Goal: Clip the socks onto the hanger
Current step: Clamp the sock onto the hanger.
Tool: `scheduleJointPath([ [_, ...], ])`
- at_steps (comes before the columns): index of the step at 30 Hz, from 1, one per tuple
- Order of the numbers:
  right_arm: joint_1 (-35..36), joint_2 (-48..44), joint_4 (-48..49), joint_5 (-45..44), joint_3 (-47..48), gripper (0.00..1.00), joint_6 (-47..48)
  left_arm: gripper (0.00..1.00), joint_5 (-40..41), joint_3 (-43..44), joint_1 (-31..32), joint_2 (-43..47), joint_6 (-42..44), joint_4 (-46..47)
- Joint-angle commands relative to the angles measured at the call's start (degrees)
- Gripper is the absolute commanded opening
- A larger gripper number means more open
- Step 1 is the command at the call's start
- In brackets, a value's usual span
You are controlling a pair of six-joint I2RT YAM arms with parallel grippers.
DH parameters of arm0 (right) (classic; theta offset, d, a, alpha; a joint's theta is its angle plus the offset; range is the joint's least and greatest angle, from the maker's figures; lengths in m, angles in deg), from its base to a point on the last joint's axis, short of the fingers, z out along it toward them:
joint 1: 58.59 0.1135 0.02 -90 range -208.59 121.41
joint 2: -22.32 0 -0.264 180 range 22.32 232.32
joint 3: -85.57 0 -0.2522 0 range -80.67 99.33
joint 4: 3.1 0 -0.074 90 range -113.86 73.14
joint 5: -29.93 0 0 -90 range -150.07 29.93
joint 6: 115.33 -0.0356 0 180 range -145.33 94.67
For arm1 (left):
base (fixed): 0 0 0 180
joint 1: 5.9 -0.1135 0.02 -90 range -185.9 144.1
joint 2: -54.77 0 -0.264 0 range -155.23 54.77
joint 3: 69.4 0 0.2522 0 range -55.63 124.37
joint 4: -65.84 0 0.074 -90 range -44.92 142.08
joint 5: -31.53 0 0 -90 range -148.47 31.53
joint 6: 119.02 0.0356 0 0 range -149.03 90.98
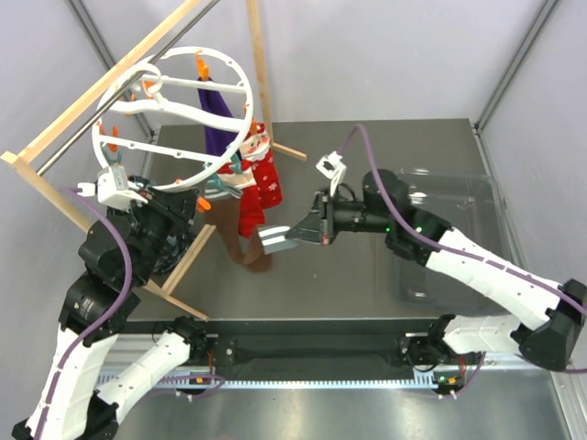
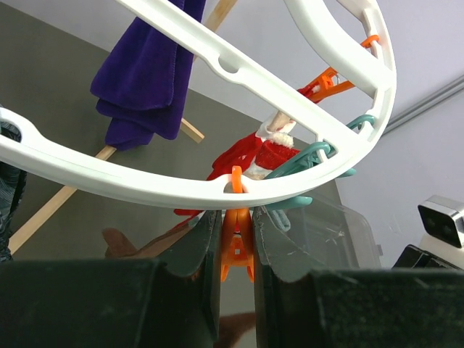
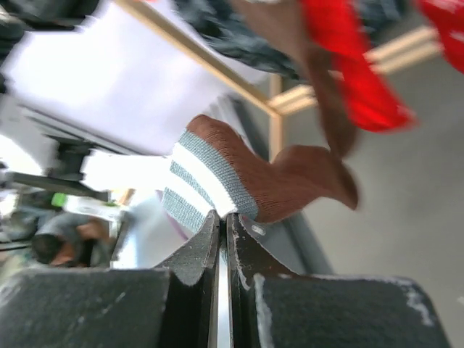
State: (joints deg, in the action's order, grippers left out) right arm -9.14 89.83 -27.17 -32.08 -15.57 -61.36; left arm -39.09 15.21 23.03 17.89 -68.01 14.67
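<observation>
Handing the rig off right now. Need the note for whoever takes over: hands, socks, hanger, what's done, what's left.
Left hand: shut on an orange clip under the hanger rim.
Right hand: shut on the striped cuff of a brown sock, held low beside the hanger, not yet in the clip.
Red Santa sock hangs at the rim by the teal clips; I cannot tell if it is one or two. The purple sock hangs further round.
Done: red and purple are hung.
Left: probably bring the brown cuff into the orange clip, then release both hands.
</observation>
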Motion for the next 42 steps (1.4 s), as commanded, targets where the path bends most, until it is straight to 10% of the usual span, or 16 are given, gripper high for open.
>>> scheduleJointPath([
  [1, 4.3, 2.8, 14.6, -2.4, 4.1, 0.00, -6.8, 0.00, -1.3, 1.7, 0.1, -0.2, -1.2, 0.1],
  [18, 7.9, 16.0, 34.4, -5.9, 7.8, 0.00, -19.9, 0.00, -1.9, 3.2, 0.1, -1.1, -2.2, -1.2],
  [42, 7.9, 24.5, 37.5, -3.5, 15.3, 0.00, -22.4, 0.00, -3.0, 3.8, 0.1, -1.4, -2.8, -1.4],
])
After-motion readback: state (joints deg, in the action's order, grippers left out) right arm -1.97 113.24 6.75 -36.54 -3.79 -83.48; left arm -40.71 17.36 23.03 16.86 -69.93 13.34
